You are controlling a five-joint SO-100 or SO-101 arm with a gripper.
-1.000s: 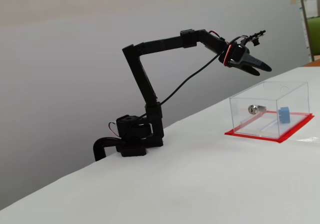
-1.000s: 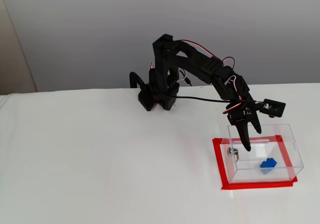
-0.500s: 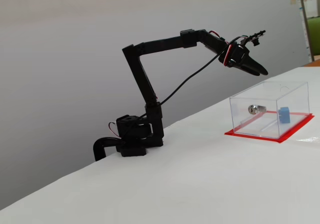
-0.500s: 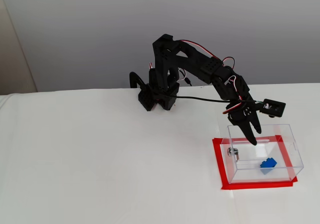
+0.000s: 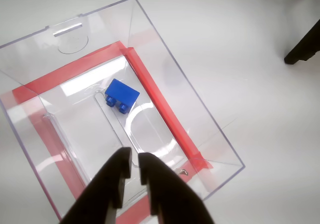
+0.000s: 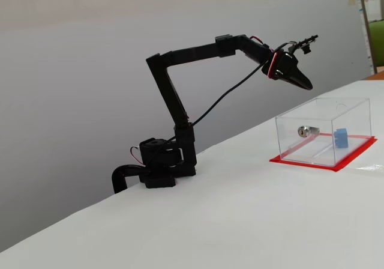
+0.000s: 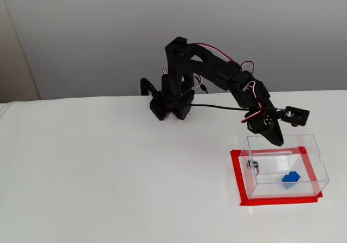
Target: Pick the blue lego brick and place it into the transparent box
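Lego brick (image 5: 121, 95) inside box (image 5: 165, 59) on table (image 7: 97, 167); hand (image 5: 134, 160) above.

I count one small bright blue plastic lego brick (image 5: 121, 95) and one clear rectangular plastic box (image 5: 165, 59) below me.

White table (image 6: 210, 221); grey wall (image 6: 72, 71)

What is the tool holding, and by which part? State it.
Nothing. The tool hangs empty and nearly shut above the transparent box; the blue lego brick lies loose on the box floor.
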